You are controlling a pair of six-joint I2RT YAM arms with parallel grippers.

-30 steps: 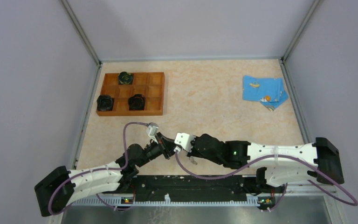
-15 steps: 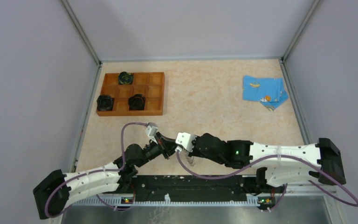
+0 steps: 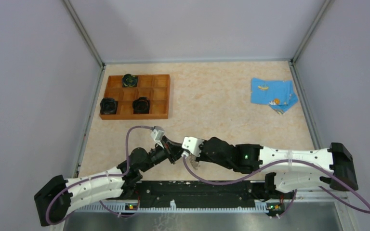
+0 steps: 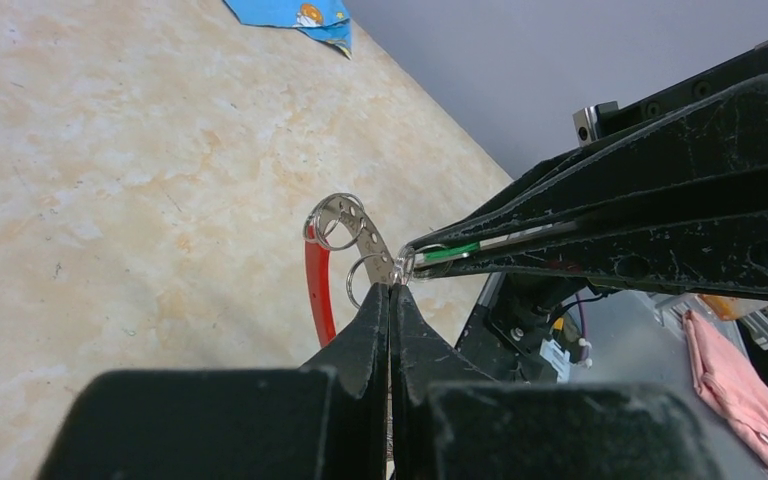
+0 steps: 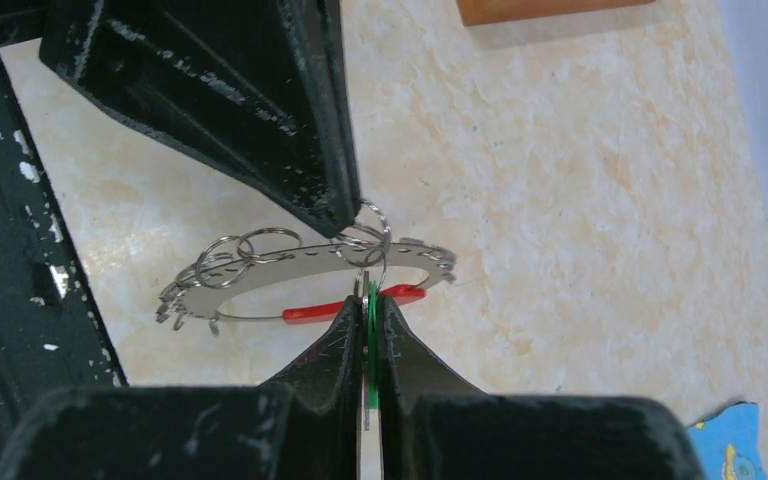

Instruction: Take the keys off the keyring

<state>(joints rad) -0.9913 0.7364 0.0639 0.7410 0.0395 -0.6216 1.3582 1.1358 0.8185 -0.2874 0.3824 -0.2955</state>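
Lower centre of the top view, the left end effector (image 4: 390, 288) is pressed together on the keyring (image 5: 420, 255) over the table (image 3: 212, 106). The right end effector (image 5: 368, 305) pinches the green-headed key (image 5: 371, 325) beside the ring's red section. Farther off, upper left, sits a wooden tray (image 3: 161, 96) with black pucks (image 3: 140, 105); upper right, a blue cloth (image 3: 273, 94).
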